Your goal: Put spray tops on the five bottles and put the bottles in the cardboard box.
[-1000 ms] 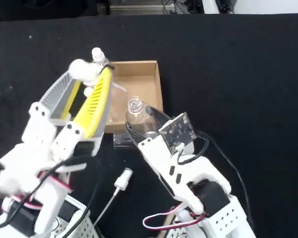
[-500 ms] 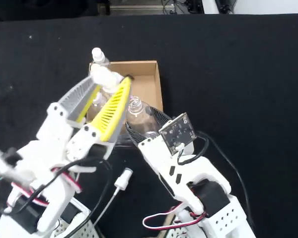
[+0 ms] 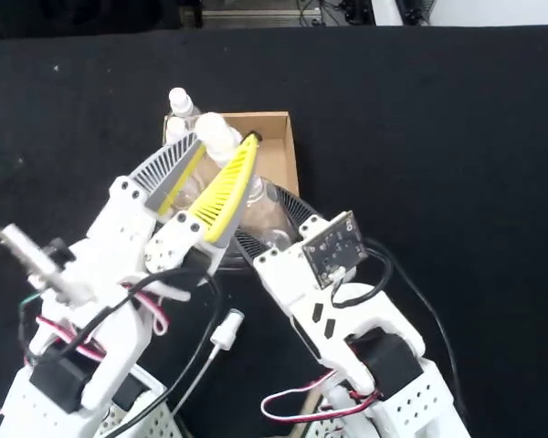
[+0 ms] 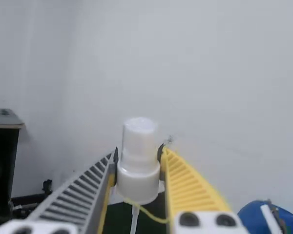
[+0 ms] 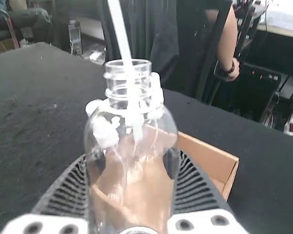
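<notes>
My right gripper [image 3: 266,225] [image 5: 132,163] is shut on a clear open bottle [image 3: 276,217] [image 5: 131,146], held upright at the near edge of the cardboard box [image 3: 265,146] [image 5: 212,161]. Just above the bottle, my left gripper [image 3: 221,142] [image 4: 138,158] is shut on a white spray top [image 3: 214,133] [image 4: 138,156] between its grey and yellow fingers. The spray top's tube [image 5: 121,34] runs down through the bottle's mouth. The yellow finger [image 3: 226,187] hides the bottle's neck in the high view.
A capped bottle [image 3: 179,102] stands at the box's far left corner. A loose spray top [image 3: 226,330] with its long tube lies on the black table between the two arm bases. Open black table lies to the right and far side.
My left arm has swung right with the spray top, from over the box's left side to above the held bottle. The right arm has barely moved.
</notes>
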Robot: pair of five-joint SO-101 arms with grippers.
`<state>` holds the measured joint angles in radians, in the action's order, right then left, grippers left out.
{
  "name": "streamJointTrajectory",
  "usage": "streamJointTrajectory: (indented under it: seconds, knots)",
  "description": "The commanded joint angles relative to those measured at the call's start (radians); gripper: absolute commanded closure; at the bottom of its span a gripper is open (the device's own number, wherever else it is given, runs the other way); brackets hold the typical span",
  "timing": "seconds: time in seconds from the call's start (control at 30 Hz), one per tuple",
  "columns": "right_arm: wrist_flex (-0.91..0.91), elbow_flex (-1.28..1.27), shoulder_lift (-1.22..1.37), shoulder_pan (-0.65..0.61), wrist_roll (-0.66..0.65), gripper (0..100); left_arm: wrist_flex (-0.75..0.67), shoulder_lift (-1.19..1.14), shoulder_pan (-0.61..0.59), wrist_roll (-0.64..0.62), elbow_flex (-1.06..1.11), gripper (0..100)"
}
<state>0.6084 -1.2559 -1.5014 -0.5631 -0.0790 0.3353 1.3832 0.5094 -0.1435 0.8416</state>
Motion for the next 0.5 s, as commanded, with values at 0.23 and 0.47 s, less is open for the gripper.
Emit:
streamJointTrajectory:
  seconds: [0.23,0.47]
  knots:
    - [-0.048,0.008,-0.022,-0.012,0.005,98.8,0.344,-0.167,0.008,0.002,-0.294,87]
    - [-0.048,0.008,-0.022,-0.012,0.005,98.8,0.451,-0.170,0.007,0.000,-0.367,77]
